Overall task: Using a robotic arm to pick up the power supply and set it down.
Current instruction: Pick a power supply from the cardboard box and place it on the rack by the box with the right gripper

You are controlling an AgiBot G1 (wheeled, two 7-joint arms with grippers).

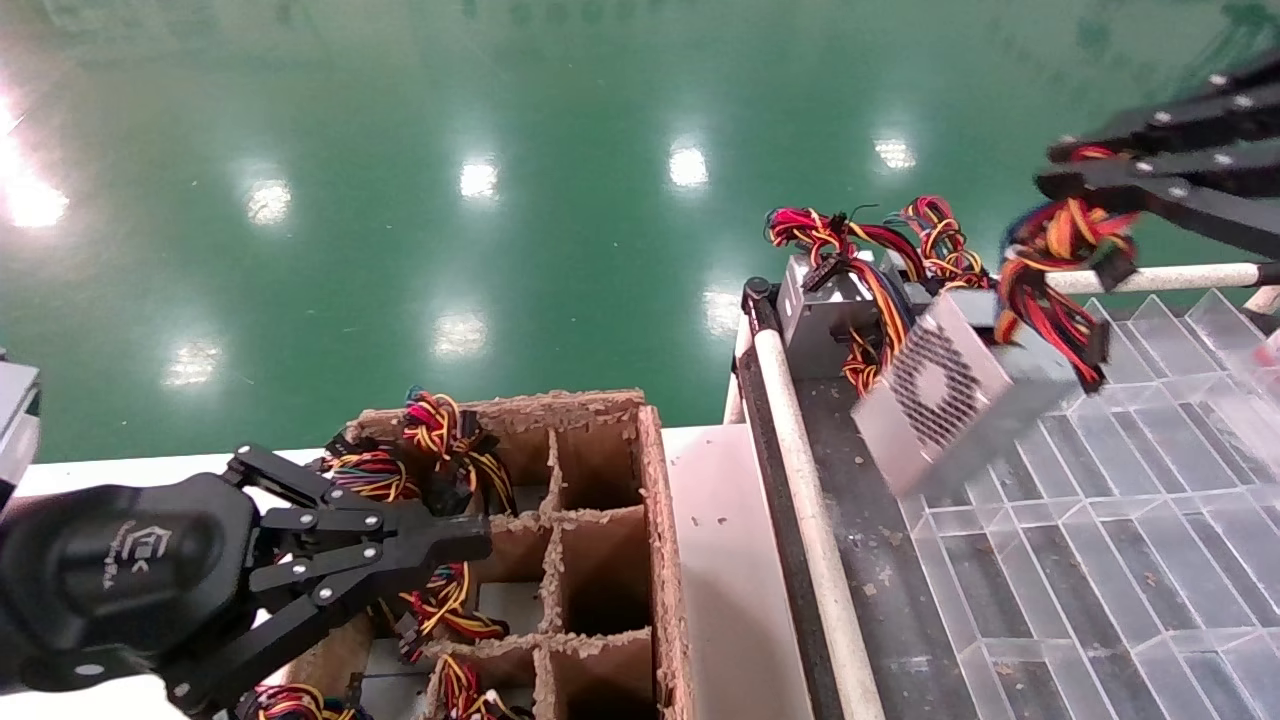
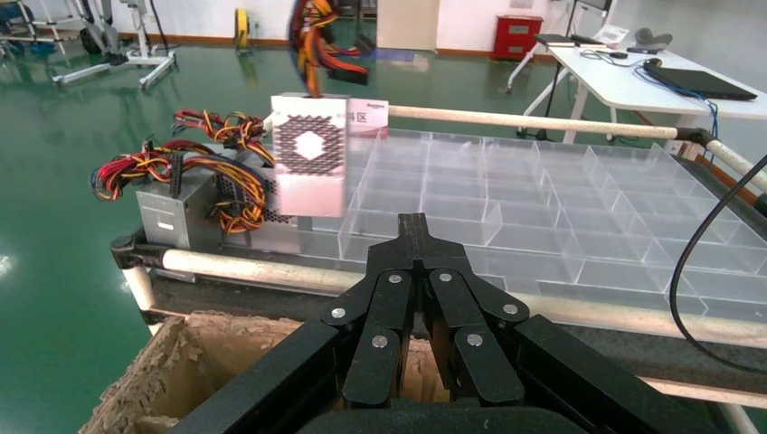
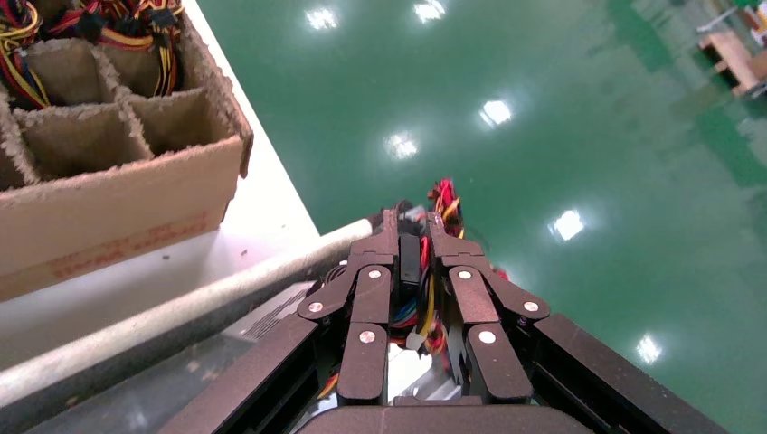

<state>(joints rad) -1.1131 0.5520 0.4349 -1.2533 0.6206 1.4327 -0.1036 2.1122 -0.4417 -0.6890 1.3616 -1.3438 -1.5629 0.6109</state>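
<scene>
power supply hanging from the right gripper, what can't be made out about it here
- Head view: power supply is motion-blurred; its label is unreadable.
- Right wrist view: the fingers hide part of the box; some casing shows with the wires.
- Left wrist view: the picture's top edge cuts off the wires and the right gripper.
- Left gripper idles over the cardboard box.

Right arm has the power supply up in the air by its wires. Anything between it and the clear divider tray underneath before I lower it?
Nothing visible blocks the drop. The power supply hangs tilted from its wire bundle in the right gripper, above the clear divider tray. The darker grey box sits beside it at the tray's far end. The left gripper is over the cardboard box.
</scene>
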